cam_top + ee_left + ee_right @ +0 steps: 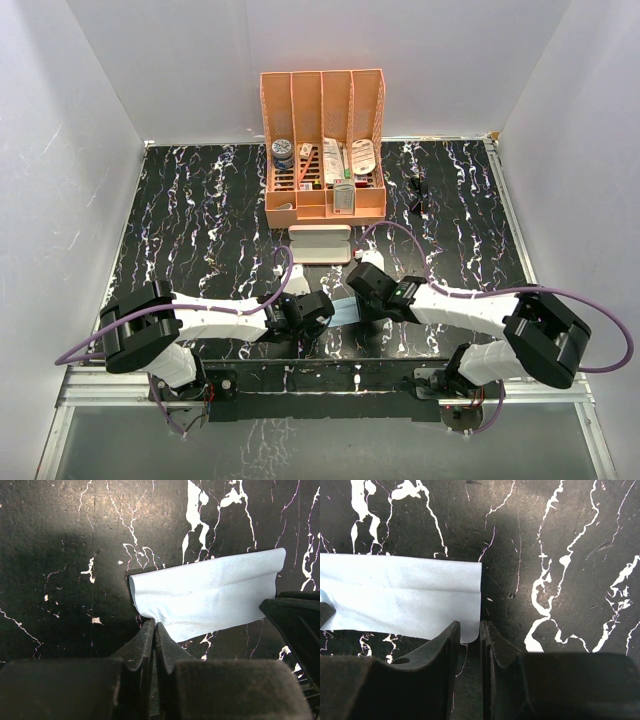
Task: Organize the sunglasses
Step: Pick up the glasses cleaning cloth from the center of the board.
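**A:** Black fingers of the left gripper (155, 625) are pressed tight on a left corner of the light blue cloth (210, 595). The fabric puckers where they bite.

**B:** So the step in hand is the cloth, not the sunglasses?

**A:** I judge so. The cloth is thin, soft and matte, with a long crease along it and a curled edge. It lies on the glossy black table (200, 230), which is veined white like marble.

**B:** And the other arm?

**A:** The right gripper (470, 627) has its jaws narrowly apart, with the cloth's right corner lying in the gap. Whether the pads actually pinch it, I cannot tell from that wrist camera.

**B:** What lies beyond?

**A:** A pink glasses case (320, 243), a rounded oblong, sits just behind the cloth. Behind that is an orange slotted organizer (325, 210) holding small items.

**B:** Where are the sunglasses?

**A:** The sunglasses (418, 195) are small, black and thin-framed. They lie on the table just right of the organizer, well apart from both grippers and untouched.

**B:** What does the next move call for?

**A:** In my judgement, both corners must travel together, because limp fabric sags and slips. After that comes a light, centred pinch on that slender frame.
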Controlling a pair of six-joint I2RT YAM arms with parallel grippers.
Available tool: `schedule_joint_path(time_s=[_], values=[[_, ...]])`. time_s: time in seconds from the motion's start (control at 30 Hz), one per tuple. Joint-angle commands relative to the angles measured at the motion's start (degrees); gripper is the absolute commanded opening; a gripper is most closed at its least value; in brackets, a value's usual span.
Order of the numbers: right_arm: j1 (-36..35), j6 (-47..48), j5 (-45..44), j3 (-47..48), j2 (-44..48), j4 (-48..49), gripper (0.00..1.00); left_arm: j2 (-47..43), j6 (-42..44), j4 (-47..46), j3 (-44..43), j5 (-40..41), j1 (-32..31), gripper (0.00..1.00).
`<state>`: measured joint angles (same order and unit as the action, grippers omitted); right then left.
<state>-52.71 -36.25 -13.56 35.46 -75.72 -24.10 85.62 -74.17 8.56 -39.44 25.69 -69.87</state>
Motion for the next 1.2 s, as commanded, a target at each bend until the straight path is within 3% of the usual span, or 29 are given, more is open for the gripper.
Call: schedule_joint_path(time_s=[0.0, 0.53, 0.9, 1.17], values=[[0.24, -0.07, -0.17, 2.29, -1.55, -0.25, 0.21, 0.12, -0.17, 3.21, 1.71, -2.25, -0.18, 0.0], [-1.64, -3.31, -0.06, 1.51, -4.92, -1.23, 0.18, -0.97, -0.27, 2.84, 2.71, -2.3, -0.18, 0.0], [-2.93, -5.16, 0.37, 0.25, -4.87, -0.96, 0.0, -1.11, -0.54, 2.69, 3.14, -2.18, -0.18, 0.0], [-3.06, -6.03, -0.32, 0.08, -0.78, -0.41, 0.0, -1.03, 0.43, 3.47, 2.52, -1.17, -0.15, 0.0]])
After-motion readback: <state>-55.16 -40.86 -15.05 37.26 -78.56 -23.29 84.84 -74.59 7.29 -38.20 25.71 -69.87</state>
